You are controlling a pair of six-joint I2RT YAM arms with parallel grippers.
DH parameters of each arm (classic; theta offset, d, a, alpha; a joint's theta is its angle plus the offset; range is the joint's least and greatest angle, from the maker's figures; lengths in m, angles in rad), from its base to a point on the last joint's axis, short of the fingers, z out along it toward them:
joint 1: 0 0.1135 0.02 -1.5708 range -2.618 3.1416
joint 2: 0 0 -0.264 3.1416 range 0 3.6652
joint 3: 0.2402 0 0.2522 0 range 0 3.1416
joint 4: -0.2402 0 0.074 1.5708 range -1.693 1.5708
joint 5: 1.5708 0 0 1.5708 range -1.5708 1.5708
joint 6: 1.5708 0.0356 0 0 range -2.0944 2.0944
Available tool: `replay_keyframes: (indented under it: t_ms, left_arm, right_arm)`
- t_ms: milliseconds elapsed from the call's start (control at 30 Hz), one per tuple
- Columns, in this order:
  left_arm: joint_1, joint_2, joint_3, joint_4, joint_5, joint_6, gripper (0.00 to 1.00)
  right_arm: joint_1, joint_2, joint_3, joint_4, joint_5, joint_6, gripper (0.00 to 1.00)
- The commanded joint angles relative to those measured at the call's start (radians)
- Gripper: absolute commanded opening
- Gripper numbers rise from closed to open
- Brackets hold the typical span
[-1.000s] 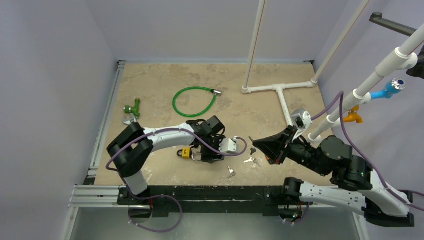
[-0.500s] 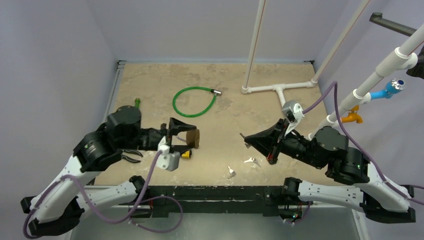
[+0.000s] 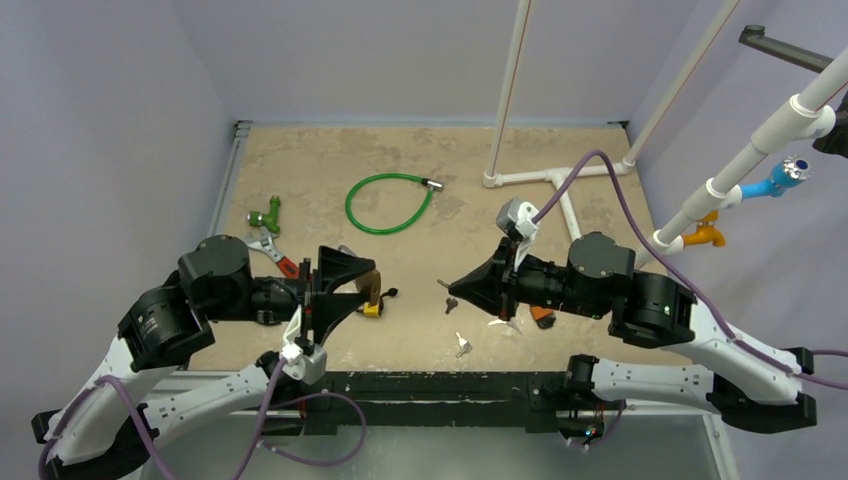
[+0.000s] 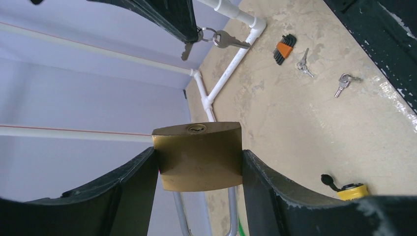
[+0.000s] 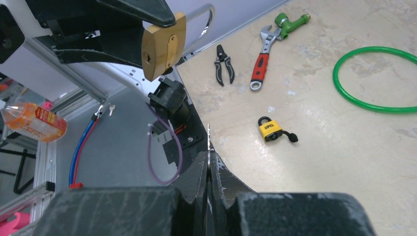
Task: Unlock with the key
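Left jaws clamp brass padlock [image 4: 198, 156] raised above counter [image 3: 470, 160] near edge; silver shackle, keyhole face toward key [image 4: 187, 49]. Right jaws pinch key, well apart from padlock.

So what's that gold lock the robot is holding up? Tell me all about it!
It's a brass padlock, shiny gold with a silver metal loop. The left gripper pinches its sides and holds it in the air, off the table. Its keyhole sits in the end facing away from the loop. Only the fingers touch it.
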Motion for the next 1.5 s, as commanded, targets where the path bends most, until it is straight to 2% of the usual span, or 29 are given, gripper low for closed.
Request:
replay_keyframes:
  t_ms: [0,200,400,667,1267,1467]
  left_arm:
    - [-0.009,-0.028,0.008,0.090,0.027,0.113,0.00]
    - [-0.010,-0.028,-0.026,0.079,-0.004,0.214,0.00]
    - [-0.010,-0.035,-0.132,0.178,-0.166,0.318,0.00]
    - [-0.010,-0.022,-0.096,0.148,-0.307,0.330,0.00]
    - [-0.010,-0.042,-0.094,0.130,-0.405,0.405,0.00]
    - [-0.010,-0.032,-0.090,0.148,-0.433,0.384,0.00]
  right_arm:
    - [0.003,0.017,0.045,0.053,-0.055,-0.037,0.00]
    - [0.003,0.070,0.071,0.061,-0.091,-0.063,0.00]
    - [0.003,0.157,0.133,0.033,-0.120,-0.101,0.00]
    - [-0.019,0.219,0.173,0.010,-0.125,-0.120,0.00]
    - [-0.043,0.348,0.246,-0.005,-0.118,-0.151,0.00]
    - [-0.074,0.368,0.237,0.024,-0.136,-0.152,0.00]
